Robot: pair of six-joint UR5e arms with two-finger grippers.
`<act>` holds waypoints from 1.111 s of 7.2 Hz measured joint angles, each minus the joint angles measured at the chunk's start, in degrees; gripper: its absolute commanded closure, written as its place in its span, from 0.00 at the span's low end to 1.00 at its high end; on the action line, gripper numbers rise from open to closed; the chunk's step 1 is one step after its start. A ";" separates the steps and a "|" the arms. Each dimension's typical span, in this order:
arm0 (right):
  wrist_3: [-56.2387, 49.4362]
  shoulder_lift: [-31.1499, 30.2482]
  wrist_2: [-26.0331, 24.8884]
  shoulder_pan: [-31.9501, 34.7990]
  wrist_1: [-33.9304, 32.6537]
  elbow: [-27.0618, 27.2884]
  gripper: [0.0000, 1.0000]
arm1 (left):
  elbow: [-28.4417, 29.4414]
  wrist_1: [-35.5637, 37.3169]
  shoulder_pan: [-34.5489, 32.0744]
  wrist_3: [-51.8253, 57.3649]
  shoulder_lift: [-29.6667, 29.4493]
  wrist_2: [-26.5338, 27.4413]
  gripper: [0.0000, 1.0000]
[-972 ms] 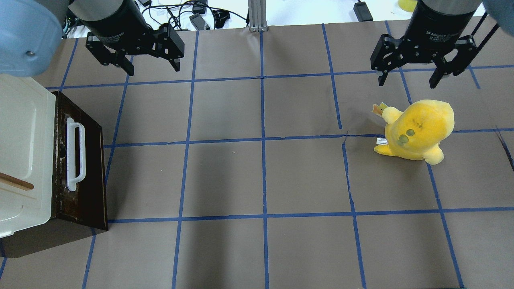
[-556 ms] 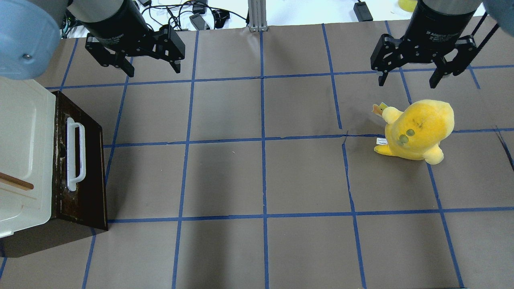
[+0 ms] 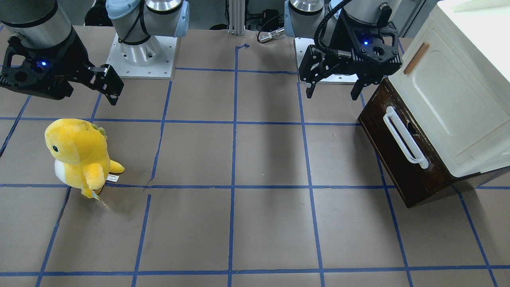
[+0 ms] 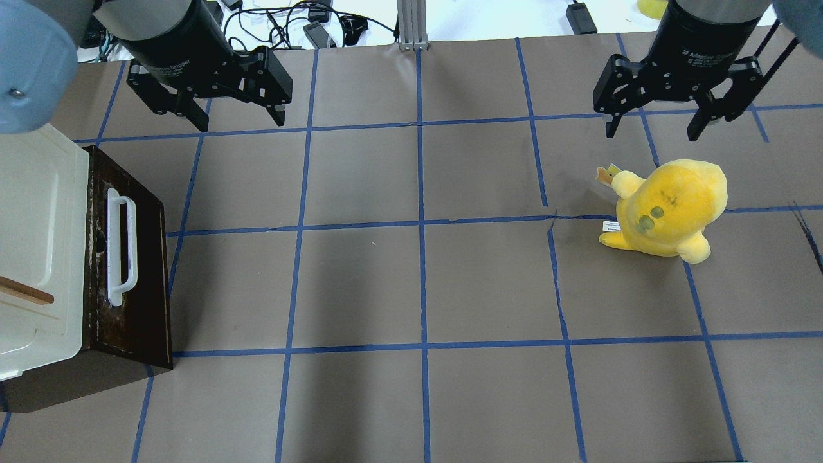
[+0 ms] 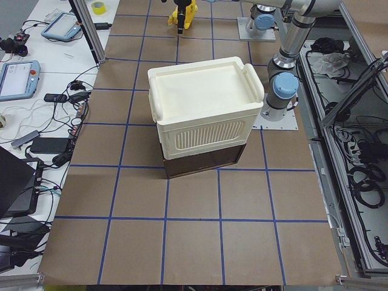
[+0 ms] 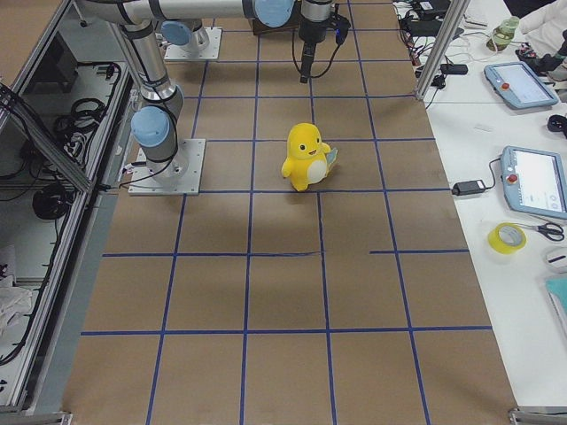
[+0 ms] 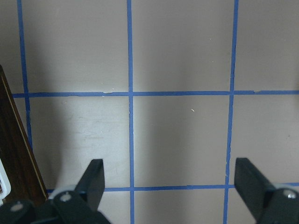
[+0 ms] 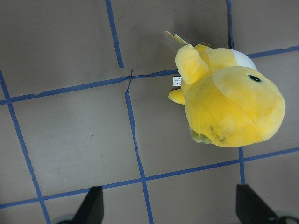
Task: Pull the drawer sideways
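Note:
The drawer (image 4: 144, 270) is at the table's left end, under a cream cabinet. Its dark brown front carries a long white bar handle (image 4: 121, 251) and faces the table's middle; no inner walls show. It also shows in the front-facing view (image 3: 388, 159) and at the left edge of the left wrist view (image 7: 14, 154). My left gripper (image 4: 238, 116) is open and empty. It hangs over the table beyond the drawer's far end, apart from the handle. My right gripper (image 4: 651, 132) is open and empty at the far right.
A yellow plush toy (image 4: 669, 209) stands on the right side, just in front of the right gripper, and shows in the upper right of the right wrist view (image 8: 229, 102). The cream cabinet (image 4: 38, 244) with a small wooden handle (image 3: 416, 57) sits above the drawer. Cables (image 4: 289, 19) lie past the far edge.
My left gripper has shifted slightly back. The right gripper, the drawer and the plush toy have not moved.

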 measured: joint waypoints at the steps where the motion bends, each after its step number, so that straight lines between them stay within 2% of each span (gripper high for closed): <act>1: 0.00 0.00 0.00 0.00 0.00 0.00 0.00 | -0.05 -0.31 0.00 0.01 0.24 0.08 0.00; 8: 0.00 0.00 0.00 -0.02 0.00 0.00 0.00 | -0.31 -3.55 0.04 -0.21 1.47 0.36 0.00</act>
